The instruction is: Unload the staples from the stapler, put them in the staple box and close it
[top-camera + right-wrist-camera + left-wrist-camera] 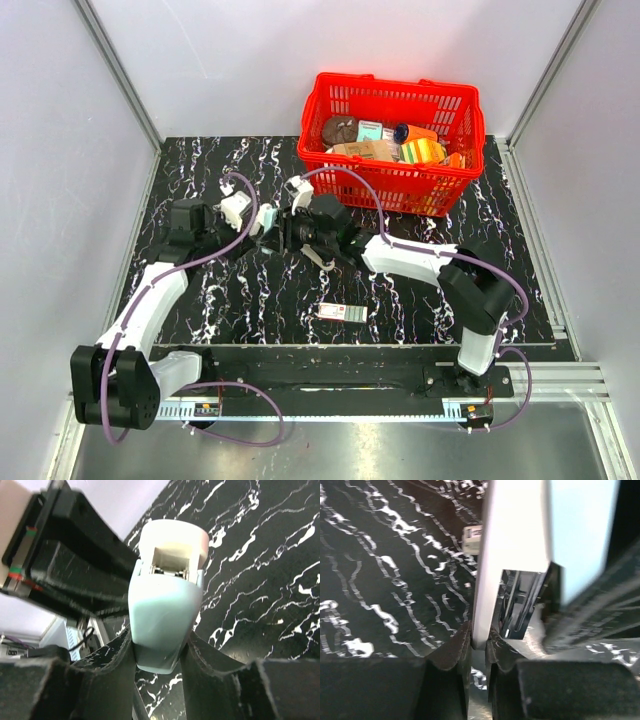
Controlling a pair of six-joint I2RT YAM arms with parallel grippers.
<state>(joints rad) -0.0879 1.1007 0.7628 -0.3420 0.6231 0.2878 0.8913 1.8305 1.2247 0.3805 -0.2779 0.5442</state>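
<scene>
A stapler (265,216) with a light-blue top and a white base is held above the table between both arms. My left gripper (479,639) is shut on the thin edge of the white base (512,555). The metal staple channel (517,602) shows between the base and the blue top (580,530). My right gripper (157,652) is shut on the end of the blue top (162,615), with the white part (172,532) beyond it. In the top view the left gripper (247,213) and right gripper (286,226) meet at the stapler.
A red basket (420,190) with several packaged items stands at the back right. A small white labelled box (345,312) lies on the black marbled table (420,300) in front of the arms; it also shows in the left wrist view (471,539). Grey walls enclose the sides.
</scene>
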